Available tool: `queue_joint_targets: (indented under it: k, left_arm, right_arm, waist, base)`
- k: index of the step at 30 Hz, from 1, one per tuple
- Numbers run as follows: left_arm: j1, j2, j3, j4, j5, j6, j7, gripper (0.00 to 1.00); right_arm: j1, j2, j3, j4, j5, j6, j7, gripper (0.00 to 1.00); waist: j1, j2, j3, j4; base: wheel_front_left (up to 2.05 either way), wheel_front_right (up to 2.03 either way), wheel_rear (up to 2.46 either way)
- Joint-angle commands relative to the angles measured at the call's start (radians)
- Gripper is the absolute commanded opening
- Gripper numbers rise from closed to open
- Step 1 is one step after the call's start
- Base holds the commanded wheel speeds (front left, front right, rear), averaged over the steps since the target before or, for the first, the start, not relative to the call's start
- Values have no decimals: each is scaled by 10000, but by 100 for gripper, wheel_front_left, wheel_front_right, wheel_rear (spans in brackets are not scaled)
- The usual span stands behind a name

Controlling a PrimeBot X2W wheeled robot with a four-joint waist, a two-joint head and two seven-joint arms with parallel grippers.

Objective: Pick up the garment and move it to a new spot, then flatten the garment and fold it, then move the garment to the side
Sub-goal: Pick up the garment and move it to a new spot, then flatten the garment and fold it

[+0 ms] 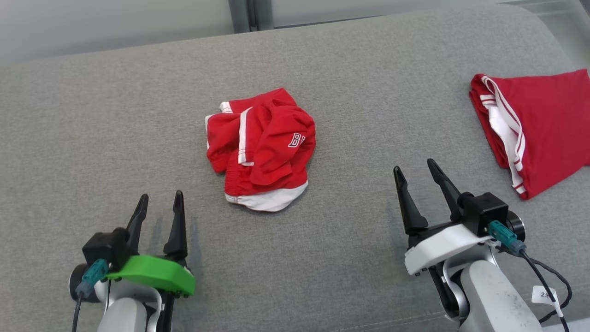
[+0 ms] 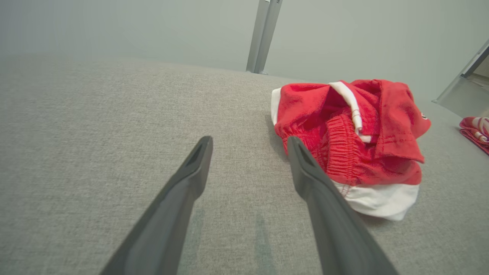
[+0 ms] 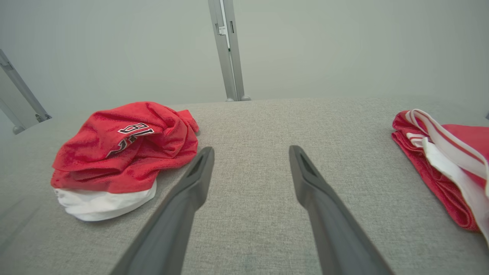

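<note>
A crumpled red garment (image 1: 260,147) with white trim and white lettering lies bunched in the middle of the grey cushion (image 1: 115,138). In the left wrist view the garment (image 2: 351,141) sits just right of my fingers; in the right wrist view the garment (image 3: 122,156) lies to their left. My left gripper (image 1: 159,203) stands open at the lower left, empty, short of the garment. Over at the lower right my right gripper (image 1: 415,168) is open too, with nothing between its fingers.
A second red garment (image 1: 534,129) with white stripes lies folded at the cushion's right edge, also in the right wrist view (image 3: 439,164). A metal post (image 1: 246,16) stands behind the cushion's back edge.
</note>
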Motion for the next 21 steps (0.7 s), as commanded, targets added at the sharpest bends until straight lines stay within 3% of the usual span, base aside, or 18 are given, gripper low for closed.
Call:
queue_joint_targets:
  k: [1, 11, 21]
  left_arm:
    - [401, -56, 205, -168, 92, -29, -24, 100]
    - [1883, -177, 986, -890, 524, -36, -24, 100]
    - [1636, -212, 224, -793, 338, -39, -24, 100]
  right_arm:
    - [204, -30, -6, 43, 66, -13, -28, 100]
    - [624, 3, 96, 183, 176, -13, -28, 100]
    - [678, 5, 101, 152, 85, -13, -28, 100]
  waist:
    - [0, -1, -490, 537]
    - [0, -1, -1084, 608]
    - [0, -1, -876, 94]
  base:
    - [0, 0, 0]
    - [0, 0, 0]
    - [0, 0, 0]
